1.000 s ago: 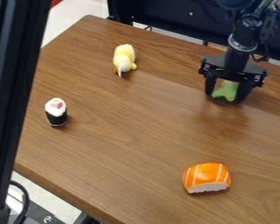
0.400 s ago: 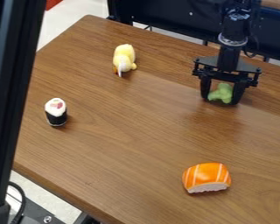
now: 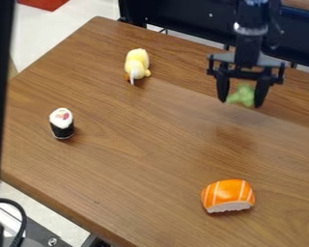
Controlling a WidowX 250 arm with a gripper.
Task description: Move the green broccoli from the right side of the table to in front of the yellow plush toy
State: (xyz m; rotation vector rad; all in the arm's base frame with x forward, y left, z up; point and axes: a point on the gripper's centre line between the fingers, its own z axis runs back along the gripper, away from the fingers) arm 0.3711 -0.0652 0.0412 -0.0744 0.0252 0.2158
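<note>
Brown counter [image 3: 141, 154]. Green toy [image 3: 245, 92]: upper right, clamped in claw [image 3: 241, 102]. Yellow plush [image 3: 137, 62]: upper left of centre. Sushi roll [image 3: 62, 123]: left. Orange sushi [image 3: 228, 194]: lower right.

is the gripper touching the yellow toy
Apart. The camera view shows a wide stretch of wooden tabletop between the gripper and the yellow toy.
</note>
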